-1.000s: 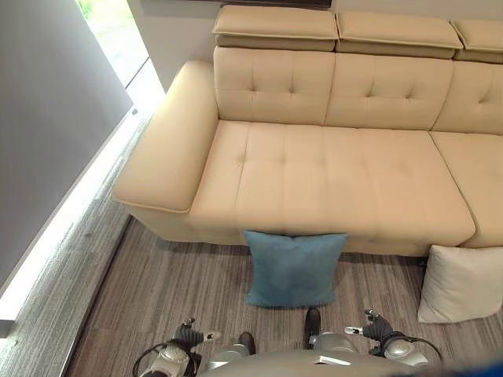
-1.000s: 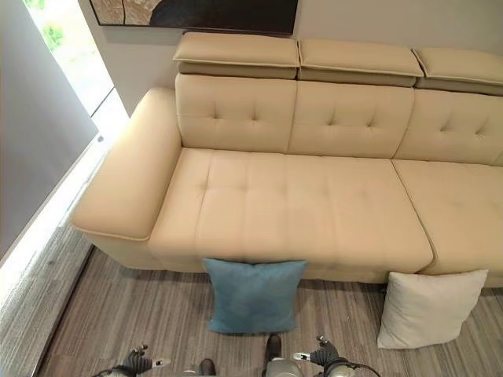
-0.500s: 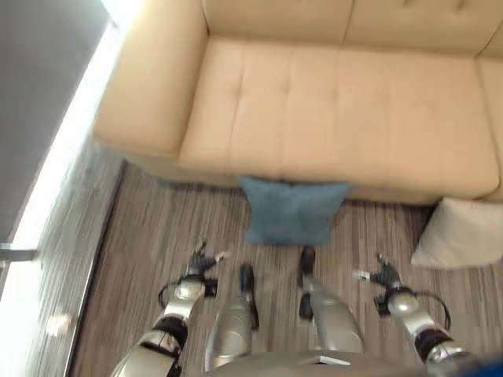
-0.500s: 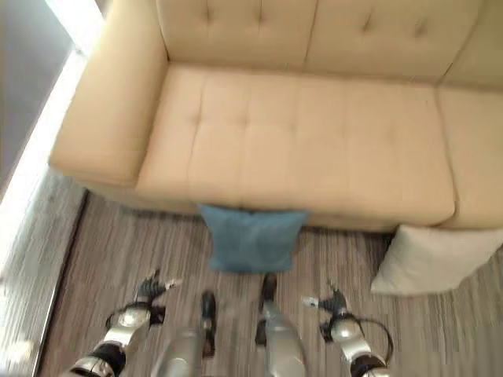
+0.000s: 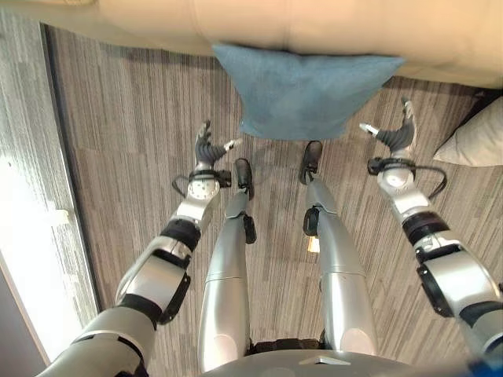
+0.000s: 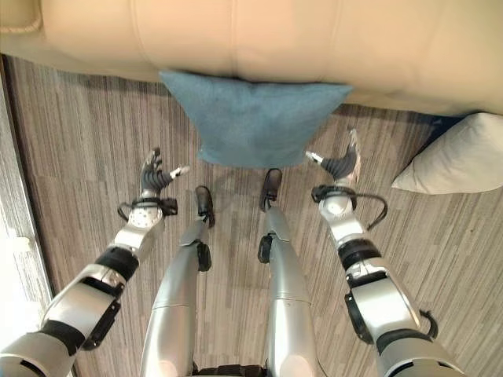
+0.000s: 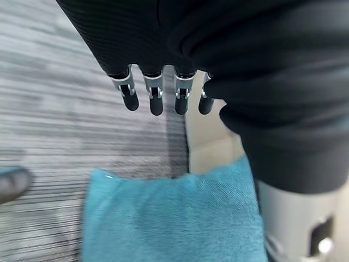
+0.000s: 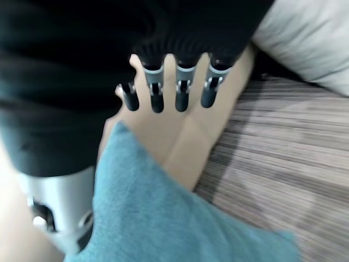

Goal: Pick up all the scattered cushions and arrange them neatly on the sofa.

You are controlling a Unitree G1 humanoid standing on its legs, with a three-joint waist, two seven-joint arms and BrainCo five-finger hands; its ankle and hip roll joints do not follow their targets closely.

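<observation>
A blue cushion point(image 5: 305, 90) leans upright on the floor against the front of the beige sofa point(image 5: 330, 27). My left hand point(image 5: 207, 148) is open to the cushion's lower left, a short way off, with its thumb pointing toward it. My right hand point(image 5: 395, 134) is open just past the cushion's right corner, apart from it. The wrist views show the blue cushion point(image 7: 174, 218) point(image 8: 163, 218) close under straight fingers point(image 7: 155, 101) point(image 8: 181, 94). A white cushion point(image 5: 479, 141) lies on the floor at the right, against the sofa.
Striped grey-brown carpet point(image 5: 118, 118) runs in front of the sofa. A bright strip point(image 5: 39, 236) of light lies along the floor at the far left, beside a wall.
The camera has tilted down and come closer to the sofa's front, so the seat has slid out at the top. Both hands have reached forward to either side of the blue cushion.
</observation>
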